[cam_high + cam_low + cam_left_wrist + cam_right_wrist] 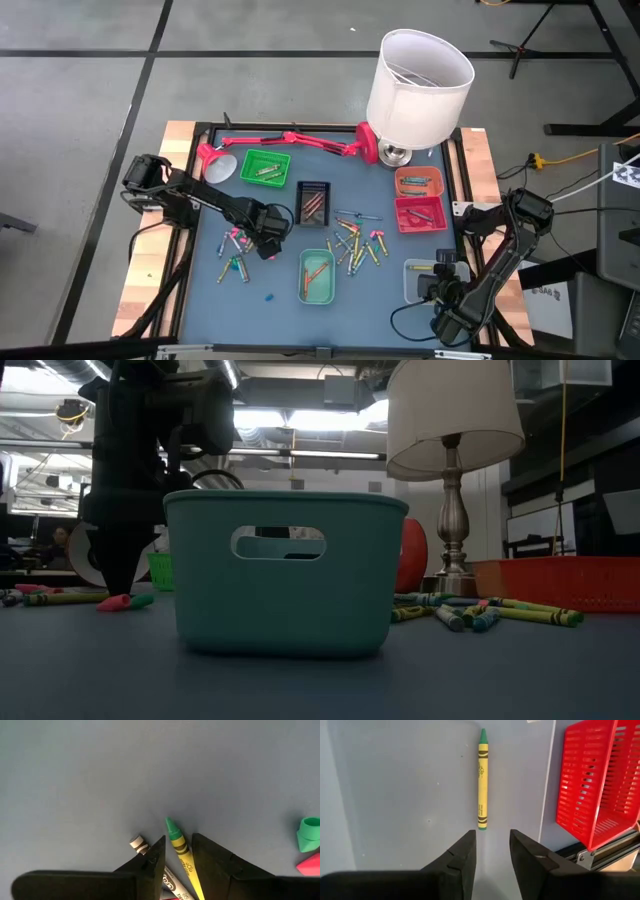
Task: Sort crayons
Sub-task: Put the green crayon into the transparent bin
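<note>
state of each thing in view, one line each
left gripper: low over the mat, part open around a yellow-green crayon
right gripper: open, empty, above the clear tray
green-tipped crayon: lying flat in the clear tray, released
teal tray: upright, two crayons inside
loose crayons: scattered on the mat, unsorted
lamp: upright

Open blue mat [285,290] at near-left corner, scattered crayons [352,243] crowding the middle, teal tray [317,276] in front, lamp [417,88] blocking far-right corner, red tray [421,213] along right side.
</note>
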`<action>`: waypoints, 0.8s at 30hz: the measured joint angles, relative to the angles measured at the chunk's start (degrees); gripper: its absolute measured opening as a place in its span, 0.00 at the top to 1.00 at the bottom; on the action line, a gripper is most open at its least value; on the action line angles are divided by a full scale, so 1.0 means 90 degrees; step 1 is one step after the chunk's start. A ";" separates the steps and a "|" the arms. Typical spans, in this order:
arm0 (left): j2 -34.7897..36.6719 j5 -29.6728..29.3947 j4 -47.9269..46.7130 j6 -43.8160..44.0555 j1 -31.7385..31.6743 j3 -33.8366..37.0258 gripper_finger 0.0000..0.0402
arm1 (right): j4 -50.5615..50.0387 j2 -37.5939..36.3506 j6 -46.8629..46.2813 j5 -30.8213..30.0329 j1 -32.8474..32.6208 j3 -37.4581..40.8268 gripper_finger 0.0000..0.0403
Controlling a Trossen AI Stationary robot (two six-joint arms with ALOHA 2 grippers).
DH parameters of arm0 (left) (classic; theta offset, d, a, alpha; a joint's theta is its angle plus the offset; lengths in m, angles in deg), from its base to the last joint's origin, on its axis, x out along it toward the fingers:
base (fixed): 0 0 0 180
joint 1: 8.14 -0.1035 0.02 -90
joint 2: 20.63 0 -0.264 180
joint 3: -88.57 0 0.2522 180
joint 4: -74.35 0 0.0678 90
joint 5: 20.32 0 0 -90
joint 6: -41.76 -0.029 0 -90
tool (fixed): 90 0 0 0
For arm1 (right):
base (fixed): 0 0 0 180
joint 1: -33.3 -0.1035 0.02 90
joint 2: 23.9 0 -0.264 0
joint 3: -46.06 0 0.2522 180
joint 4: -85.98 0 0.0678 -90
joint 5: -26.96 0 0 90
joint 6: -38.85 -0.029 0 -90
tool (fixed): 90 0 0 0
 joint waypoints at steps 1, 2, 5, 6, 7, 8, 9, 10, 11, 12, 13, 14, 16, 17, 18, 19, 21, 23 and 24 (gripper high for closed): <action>0.0000 0.0008 0.0041 -0.0002 0.0000 0.0016 0.78 | -0.0007 0.0000 0.0046 0.0004 0.0000 -0.0010 0.71; 0.0000 0.0015 0.0077 0.0000 0.0002 0.0019 0.79 | -0.0012 0.0000 0.0066 0.0008 0.0001 -0.0033 0.71; -0.0005 0.0041 0.0141 0.0000 0.0002 0.0021 0.83 | -0.0192 0.0001 0.0249 0.0080 0.0090 -0.0199 0.71; -0.0007 0.0043 0.0167 0.0000 0.0002 0.0023 0.85 | -0.0308 0.0000 0.0368 0.0156 0.0143 -0.0289 0.71; -0.0007 0.0052 0.0198 0.0000 0.0002 0.0025 0.87 | -0.0432 0.0000 0.0419 0.0203 0.0198 -0.0385 0.71; -0.0007 0.0060 0.0229 0.0000 0.0002 0.0026 0.89 | -0.0584 0.0000 0.0510 0.0214 0.0260 -0.0491 0.71; -0.0007 0.0059 0.0242 -0.0001 0.0005 0.0027 0.91 | -0.0713 0.0000 0.0561 0.0214 0.0322 -0.0586 0.71; -0.0007 0.0058 0.0242 0.0000 0.0005 0.0028 0.93 | -0.0818 0.0000 0.0627 0.0205 0.0383 -0.0675 0.71; -0.0007 0.0057 0.0241 0.0000 0.0002 0.0028 0.95 | -0.0921 0.0000 0.0729 0.0192 0.0448 -0.0778 0.71; -0.0006 0.0049 0.0242 -0.0001 0.0002 0.0028 0.96 | -0.0999 0.0000 0.0852 0.0141 0.0507 -0.0869 0.71; -0.0007 0.0046 0.0242 -0.0002 0.0002 0.0028 0.98 | -0.1092 0.0000 0.0949 0.0081 0.0570 -0.0958 0.71; -0.0007 0.0046 0.0241 -0.0002 0.0002 0.0028 0.98 | -0.1159 0.0000 0.1062 0.0003 0.0629 -0.1033 0.71; -0.0007 0.0044 0.0245 -0.0002 0.0002 0.0028 0.99 | -0.1160 0.0000 0.1324 -0.0219 0.0775 -0.1154 0.71; -0.0007 0.0044 0.0245 -0.0002 0.0002 0.0026 0.99 | -0.1147 0.0000 0.1432 -0.0363 0.0850 -0.1210 0.71; -0.0007 0.0046 0.0245 -0.0003 0.0002 0.0011 0.99 | -0.1129 0.0000 0.1558 -0.0501 0.0929 -0.1261 0.71; -0.0014 0.0051 0.0221 -0.0007 0.0002 -0.0018 0.99 | -0.1099 0.0000 0.1669 -0.0646 0.1016 -0.1310 0.71; -0.0035 0.0085 0.0118 -0.0007 0.0008 -0.0128 0.99 | -0.1034 0.0000 0.1812 -0.0950 0.1193 -0.1381 0.71; -0.0049 0.0117 0.0068 -0.0026 0.0042 -0.0235 0.99 | -0.0885 0.0000 0.1912 -0.1262 0.1367 -0.1414 0.71; -0.0061 0.0122 0.0100 -0.0086 0.0070 -0.0305 0.99 | -0.0802 0.0000 0.2016 -0.1404 0.1440 -0.1416 0.71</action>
